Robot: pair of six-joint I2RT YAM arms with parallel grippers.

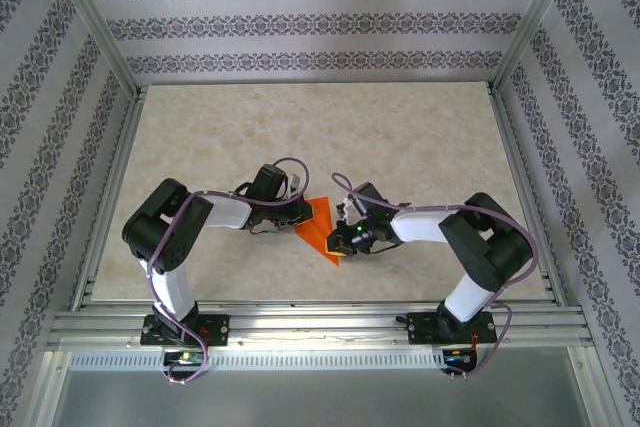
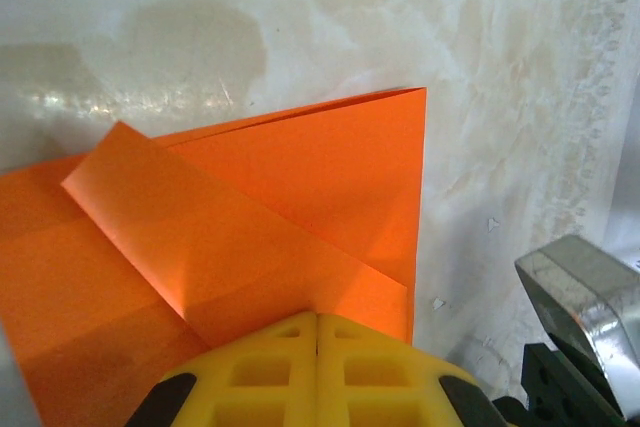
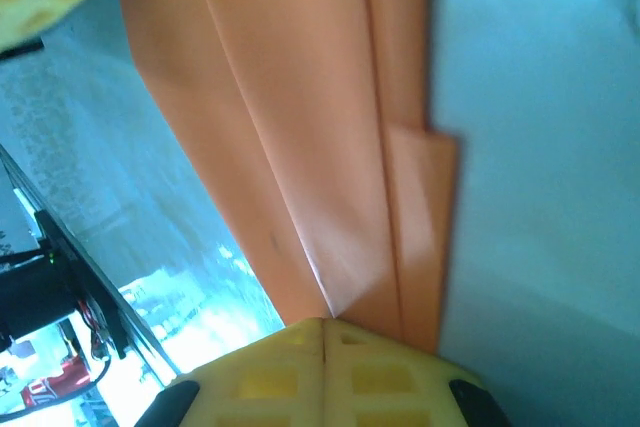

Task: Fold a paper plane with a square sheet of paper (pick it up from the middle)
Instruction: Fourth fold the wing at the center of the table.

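Left gripper (image 2: 317,332): yellow pads closed together, tips on the sheet's left edge.
Sheet of paper (image 1: 322,226): orange, partly folded with a flap turned over, lying on the marbled table (image 1: 300,137).
Right gripper (image 3: 322,339): pads shut together, tips on the sheet's right side.

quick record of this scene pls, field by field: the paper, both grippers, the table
paper: orange sheet, partly folded, lying mid-table between the two grippers
folds: a diagonal flap creased over the top layer in the left wrist view; stacked layered edges in the right wrist view
left gripper: yellow pads closed together, pressing on the sheet
right gripper: yellow pads closed together, touching the sheet from the opposite side
table: pale marbled surface
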